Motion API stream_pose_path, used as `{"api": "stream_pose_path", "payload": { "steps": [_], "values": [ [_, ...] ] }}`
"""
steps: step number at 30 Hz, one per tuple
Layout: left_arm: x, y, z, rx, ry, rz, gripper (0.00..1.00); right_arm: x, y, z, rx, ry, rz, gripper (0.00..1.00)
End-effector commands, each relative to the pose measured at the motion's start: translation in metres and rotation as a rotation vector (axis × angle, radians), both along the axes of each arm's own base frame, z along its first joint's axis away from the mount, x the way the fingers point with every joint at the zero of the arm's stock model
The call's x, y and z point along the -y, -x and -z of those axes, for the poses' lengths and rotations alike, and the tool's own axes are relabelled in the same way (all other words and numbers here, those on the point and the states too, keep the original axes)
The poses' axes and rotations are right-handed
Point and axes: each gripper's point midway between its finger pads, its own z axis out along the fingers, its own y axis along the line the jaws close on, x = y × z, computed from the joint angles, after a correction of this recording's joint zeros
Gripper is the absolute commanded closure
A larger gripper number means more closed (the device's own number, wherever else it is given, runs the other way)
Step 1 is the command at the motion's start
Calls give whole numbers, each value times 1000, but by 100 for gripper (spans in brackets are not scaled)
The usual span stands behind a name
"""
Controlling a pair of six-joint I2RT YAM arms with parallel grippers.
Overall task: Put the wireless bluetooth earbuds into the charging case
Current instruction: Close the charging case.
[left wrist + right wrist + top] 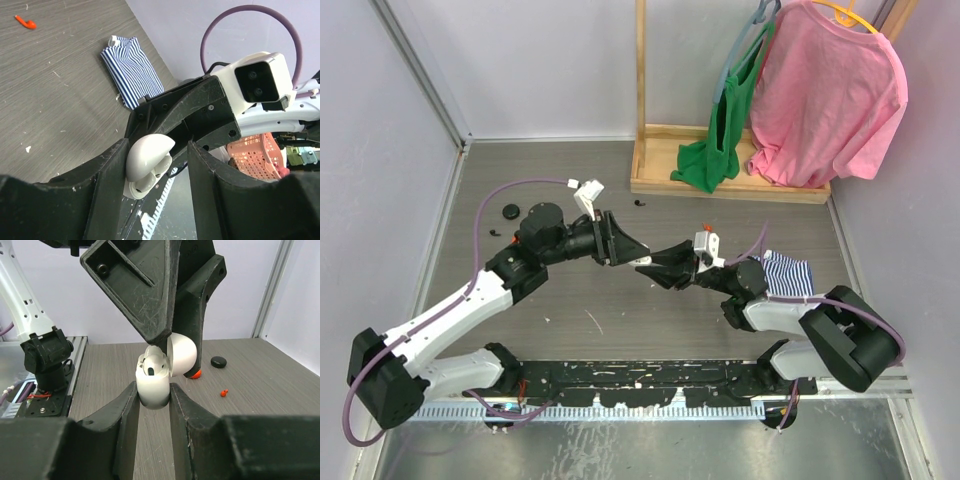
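Observation:
My right gripper [153,390] is shut on the base of a white charging case [154,385], held above the table with its lid swung open. White wireless bluetooth earbuds [152,365] sit in its wells, also seen as earbuds [150,172] under the lid in the left wrist view. My left gripper [159,147] is open and straddles the case [147,162]; one finger [107,175] touches the lid, and the other stands apart from it. In the top view the left gripper [630,252] and the right gripper [655,270] meet tip to tip mid-table. A loose red earbud [224,392] lies on the table.
A black round disc [218,361] lies beyond the case. A folded striped cloth [788,275] lies by the right arm. A wooden rack [730,180] with a pink shirt [830,95] and a green cloth [715,150] stands at the back. Small black pieces [510,211] lie at the left.

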Motion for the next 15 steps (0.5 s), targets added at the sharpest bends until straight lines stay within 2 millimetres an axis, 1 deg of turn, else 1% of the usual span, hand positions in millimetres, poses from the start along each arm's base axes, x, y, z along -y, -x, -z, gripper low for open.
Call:
{"api": "stream_pose_path", "payload": {
  "steps": [1,3,8,12,15],
  "values": [
    [-2,17,-43,116,120,74,49,1,1,-19,56,-53,-1,93],
    [-4,20,-48,135,134,83,50,0,2,-17,50,-49,-8,93],
    [-8,25,-52,165,147,87,50,-1,5,-13,34,-39,-28,93],
    [-10,23,-50,168,135,75,49,0,4,-11,12,-40,-21,93],
    [-15,19,-43,162,93,37,49,2,0,-9,-18,-38,-4,93]
  ]
}}
